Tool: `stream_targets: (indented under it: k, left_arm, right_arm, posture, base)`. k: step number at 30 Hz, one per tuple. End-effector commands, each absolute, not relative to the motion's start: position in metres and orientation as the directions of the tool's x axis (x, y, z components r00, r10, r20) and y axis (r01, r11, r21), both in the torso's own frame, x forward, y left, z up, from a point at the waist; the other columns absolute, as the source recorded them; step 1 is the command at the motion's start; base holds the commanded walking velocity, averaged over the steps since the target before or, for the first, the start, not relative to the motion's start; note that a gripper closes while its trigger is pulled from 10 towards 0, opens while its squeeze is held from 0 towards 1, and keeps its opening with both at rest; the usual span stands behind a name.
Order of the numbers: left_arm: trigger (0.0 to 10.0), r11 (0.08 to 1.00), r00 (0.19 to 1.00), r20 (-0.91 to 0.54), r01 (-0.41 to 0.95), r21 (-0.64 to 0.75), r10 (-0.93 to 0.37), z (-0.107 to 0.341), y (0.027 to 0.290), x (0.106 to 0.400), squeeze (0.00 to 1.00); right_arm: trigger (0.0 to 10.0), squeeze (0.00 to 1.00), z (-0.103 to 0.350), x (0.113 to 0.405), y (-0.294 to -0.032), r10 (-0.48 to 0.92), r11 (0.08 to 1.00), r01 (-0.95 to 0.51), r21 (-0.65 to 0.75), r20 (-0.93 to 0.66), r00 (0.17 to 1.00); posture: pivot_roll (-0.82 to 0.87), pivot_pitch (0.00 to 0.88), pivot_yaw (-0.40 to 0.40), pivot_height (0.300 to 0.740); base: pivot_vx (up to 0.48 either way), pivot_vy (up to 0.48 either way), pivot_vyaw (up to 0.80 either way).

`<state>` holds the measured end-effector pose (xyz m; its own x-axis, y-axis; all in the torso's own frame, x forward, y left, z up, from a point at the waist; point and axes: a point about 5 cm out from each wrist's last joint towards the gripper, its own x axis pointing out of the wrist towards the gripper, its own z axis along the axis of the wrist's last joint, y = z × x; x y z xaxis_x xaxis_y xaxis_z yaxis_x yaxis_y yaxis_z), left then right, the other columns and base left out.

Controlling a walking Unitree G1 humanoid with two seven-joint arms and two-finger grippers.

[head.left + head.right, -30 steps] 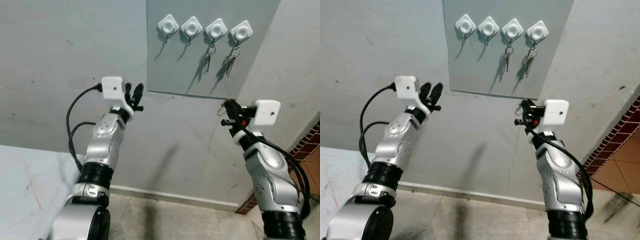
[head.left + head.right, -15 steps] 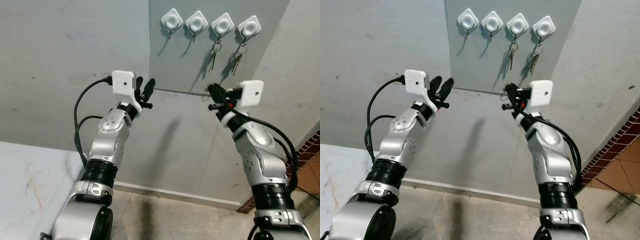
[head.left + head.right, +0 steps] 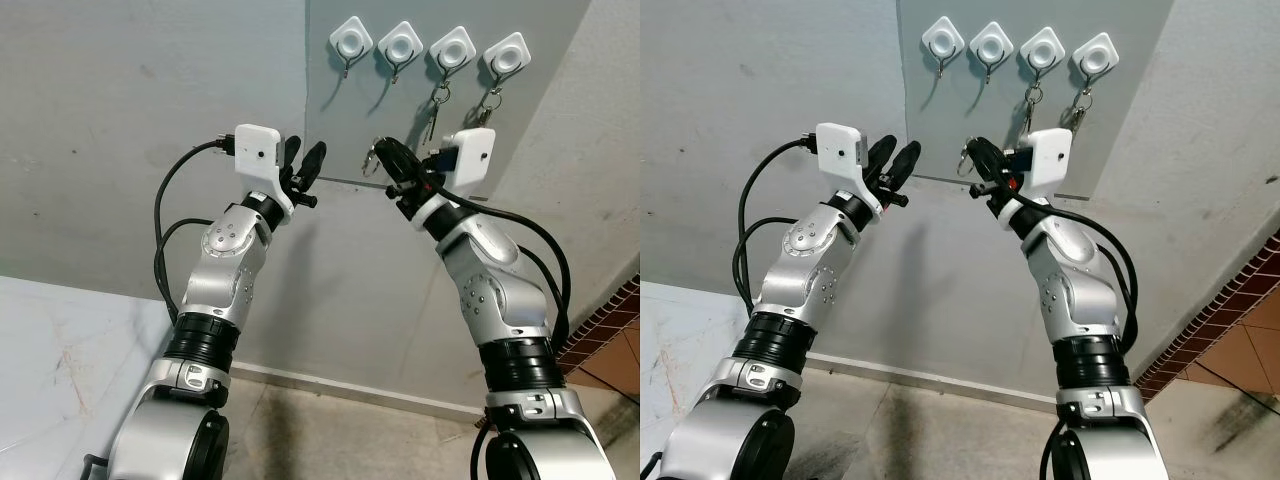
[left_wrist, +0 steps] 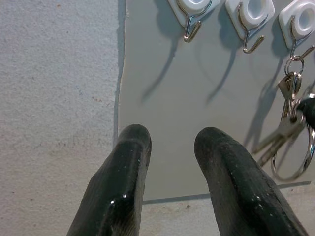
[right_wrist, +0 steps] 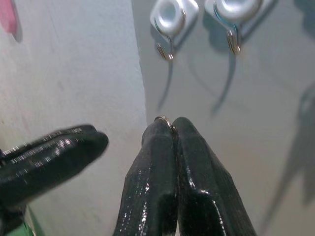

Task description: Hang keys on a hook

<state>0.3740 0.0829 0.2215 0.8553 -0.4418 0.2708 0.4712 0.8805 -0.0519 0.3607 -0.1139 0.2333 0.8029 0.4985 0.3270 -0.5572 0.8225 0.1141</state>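
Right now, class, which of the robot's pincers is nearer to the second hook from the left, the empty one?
The right. The right pincer, shut on a key ring, is just below the second hook. The left pincer, open, is off to the left, at the panel's edge.

Grey panel [image 3: 520,150] fixed flat on wall [image 3: 120,120] carries four white hooks [image 3: 352,40] in a row; the two rightmost each hold keys [image 3: 436,100].

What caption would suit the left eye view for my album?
Right end effector lifts a key ring toward four wall hooks, two already holding keys.
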Motion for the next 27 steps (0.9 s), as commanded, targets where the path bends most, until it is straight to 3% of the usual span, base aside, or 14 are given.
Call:
stream_targets:
  k: [1, 27]
  left_arm:
    - [10.0, 0.872, 0.836, 0.297, 0.490, -0.026, -0.461, 0.233, 0.079, 0.373, 0.00]
    - [10.0, 0.831, 0.785, 0.332, 0.556, -0.007, -0.523, 0.248, 0.062, 0.363, 0.00]
  right_arm:
    - [10.0, 0.00, 0.243, 0.363, -0.113, 0.498, 0.816, -0.566, 0.115, 0.358, 0.790]
    - [10.0, 0.00, 0.264, 0.390, -0.114, 0.398, 0.835, -0.511, 0.206, 0.416, 0.818]
  posture:
    - [0.04, 0.000, -0.028, 0.740]
    - [0.05, 0.000, -0.022, 0.740]
  base:
    - [0.000, 0.000, 0.00]
    - [0.000, 0.000, 0.00]
